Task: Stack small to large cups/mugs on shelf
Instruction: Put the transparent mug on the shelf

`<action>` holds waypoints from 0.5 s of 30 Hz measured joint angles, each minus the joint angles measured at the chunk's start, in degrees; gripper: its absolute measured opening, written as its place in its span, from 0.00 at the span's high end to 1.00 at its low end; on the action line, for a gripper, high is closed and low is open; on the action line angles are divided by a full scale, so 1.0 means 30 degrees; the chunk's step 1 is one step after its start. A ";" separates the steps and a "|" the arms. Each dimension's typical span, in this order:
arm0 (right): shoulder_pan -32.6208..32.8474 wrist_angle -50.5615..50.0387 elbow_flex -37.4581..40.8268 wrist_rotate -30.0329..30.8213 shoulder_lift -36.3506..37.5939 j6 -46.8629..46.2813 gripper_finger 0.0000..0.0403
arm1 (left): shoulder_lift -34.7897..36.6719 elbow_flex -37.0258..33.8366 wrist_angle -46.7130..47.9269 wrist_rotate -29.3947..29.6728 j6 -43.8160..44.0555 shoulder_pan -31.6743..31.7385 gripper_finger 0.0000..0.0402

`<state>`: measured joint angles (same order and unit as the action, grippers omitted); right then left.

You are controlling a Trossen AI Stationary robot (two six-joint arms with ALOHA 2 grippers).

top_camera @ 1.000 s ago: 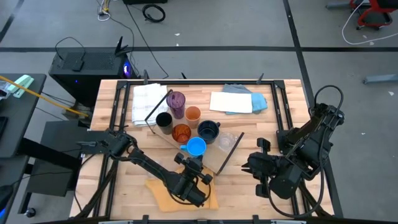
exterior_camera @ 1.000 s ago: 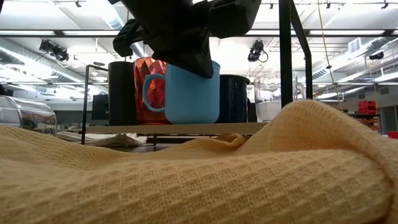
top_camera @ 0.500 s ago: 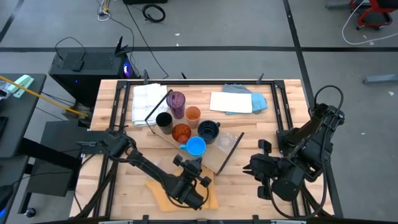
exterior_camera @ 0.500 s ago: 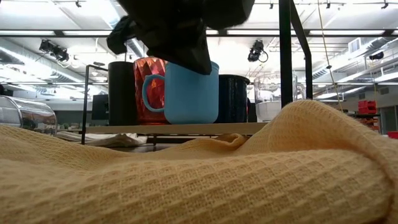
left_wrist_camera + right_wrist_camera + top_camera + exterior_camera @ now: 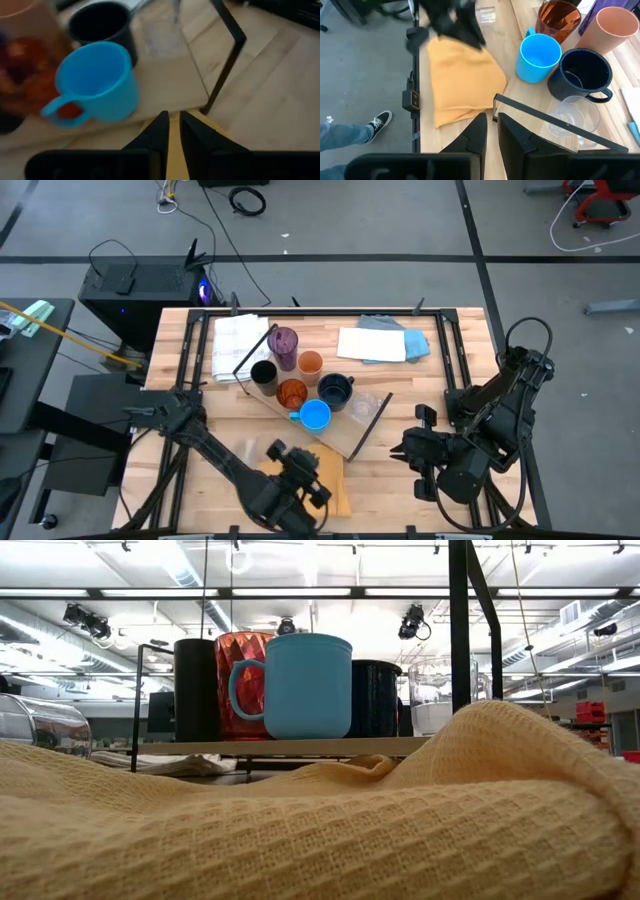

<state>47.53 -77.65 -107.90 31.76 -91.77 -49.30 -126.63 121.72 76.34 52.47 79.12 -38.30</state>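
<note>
The bright blue mug [image 5: 316,416] stands upright on its base at the near edge of the shelf [image 5: 346,438], and nothing touches it. Behind it on the shelf stand the amber ribbed cup [image 5: 292,392], navy mug [image 5: 335,389], black cup [image 5: 263,372], light orange cup [image 5: 311,363], purple tumbler [image 5: 286,342] and a clear glass [image 5: 366,405]. My left gripper [image 5: 174,127] hovers above the yellow cloth, just near of the blue mug [image 5: 95,82]. Its fingers are nearly together and hold nothing. My right gripper [image 5: 492,122] waits at the right, likewise shut and holding nothing.
A yellow cloth [image 5: 332,480] lies on the table in front of the shelf and fills the low view's foreground [image 5: 350,830]. White [image 5: 238,340] and blue [image 5: 385,340] cloths lie at the far side. Black rods [image 5: 227,60] stand up at the shelf's ends.
My left gripper has risen off the top of the blue mug and drawn back toward the table's near edge, leaving the low view. The mug stays upright where it stood on the shelf.
</note>
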 joint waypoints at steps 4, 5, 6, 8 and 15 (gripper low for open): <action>-0.0005 0.0046 0.0000 0.0206 0.0000 0.0097 0.87 | 0.0265 0.4493 0.4585 -0.1868 0.2737 -0.0073 0.82; -0.0001 0.0046 0.0000 0.0206 0.0000 0.0117 0.87 | 0.1035 0.4319 0.3739 -0.2067 0.1800 -0.0095 0.81; -0.0006 0.0045 0.0000 0.0206 0.0000 0.0109 0.87 | 0.1818 0.3962 0.3552 -0.2434 0.1530 -0.0250 0.79; 0.0008 0.0063 0.0000 0.0213 0.0000 0.0117 0.87 | 0.2962 0.3869 0.4123 -0.4167 0.2467 -0.0105 0.75; 0.0123 0.0108 0.0149 0.0210 0.0004 0.0117 0.87 | 0.4701 0.3562 0.4588 -0.8483 0.5549 -0.1002 0.59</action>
<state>47.90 -77.33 -107.45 32.39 -91.75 -48.95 -112.52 132.41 90.10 27.02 95.76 -41.31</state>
